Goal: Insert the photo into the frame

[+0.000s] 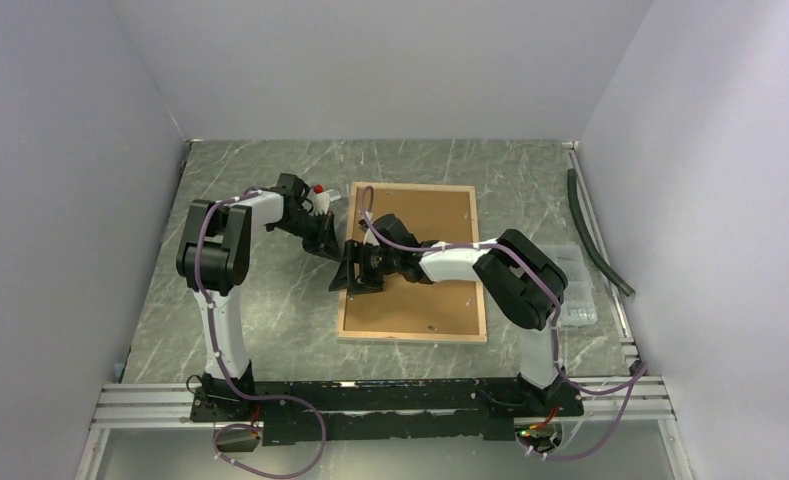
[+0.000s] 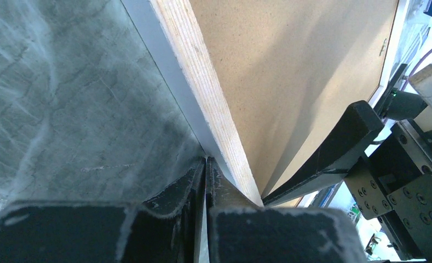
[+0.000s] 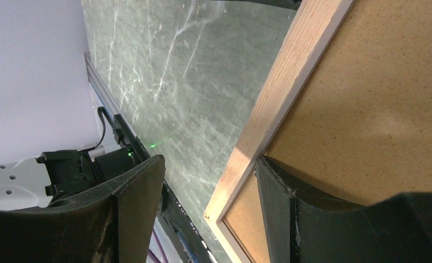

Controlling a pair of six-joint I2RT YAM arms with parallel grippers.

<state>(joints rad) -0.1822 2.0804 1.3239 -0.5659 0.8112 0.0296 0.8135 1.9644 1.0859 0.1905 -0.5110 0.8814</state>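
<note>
The frame lies face down on the table, its pale wood back up, with the brown backing board sitting in it. The photo is hidden. My left gripper is shut, its tips against the outer edge of the frame's left rail at table level. My right gripper is open and straddles that same rail: one finger rests on the board, and the other finger is outside over the table. The right gripper's finger also shows in the left wrist view.
A clear plastic box and a dark hose lie at the table's right side. The arms' mounting rail runs along the near edge. Walls close in the left, back and right sides.
</note>
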